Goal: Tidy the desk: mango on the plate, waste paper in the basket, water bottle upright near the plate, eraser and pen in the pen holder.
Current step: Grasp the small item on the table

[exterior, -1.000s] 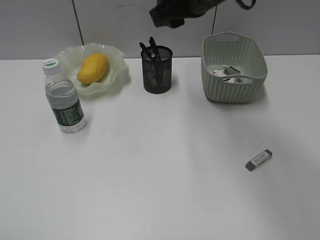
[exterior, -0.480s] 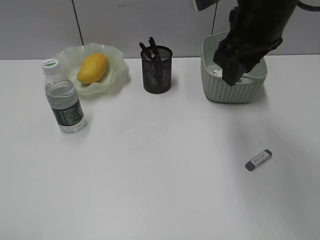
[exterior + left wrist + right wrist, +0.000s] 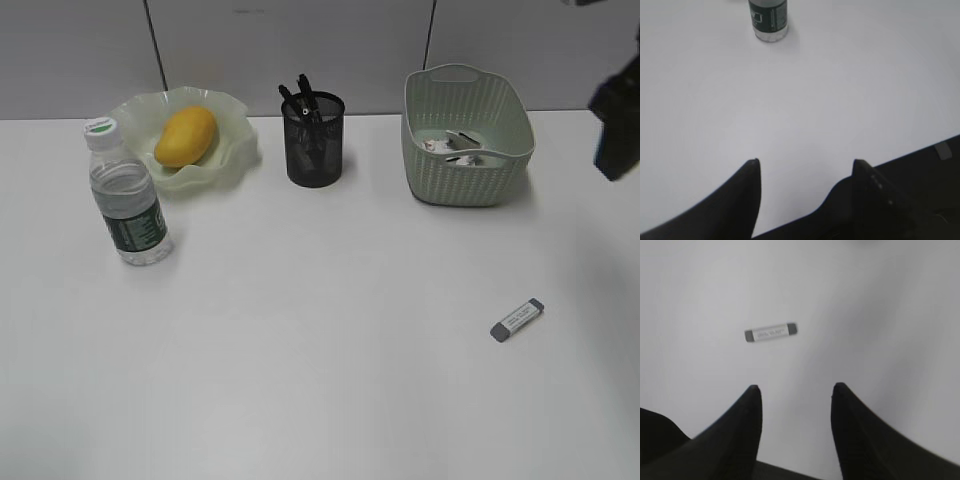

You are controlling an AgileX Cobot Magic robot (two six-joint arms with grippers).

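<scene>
The mango (image 3: 186,136) lies on the wavy green plate (image 3: 232,150) at the back left. The water bottle (image 3: 126,193) stands upright in front of the plate; its base shows in the left wrist view (image 3: 768,19). The black mesh pen holder (image 3: 315,139) holds pens. The basket (image 3: 467,136) holds the waste paper (image 3: 450,148). The grey and white eraser (image 3: 517,319) lies on the desk (image 3: 320,350) at the right front. My right gripper (image 3: 796,388) is open and empty above the desk, with the eraser (image 3: 771,333) ahead of it. My left gripper (image 3: 806,162) is open and empty over the desk edge.
A dark part of the right arm (image 3: 617,120) shows at the right edge of the exterior view, beside the basket. A grey wall runs behind the desk.
The right arm has swung from above the pen holder, past the basket, to the right edge of the exterior view. The objects on the desk have not moved.
</scene>
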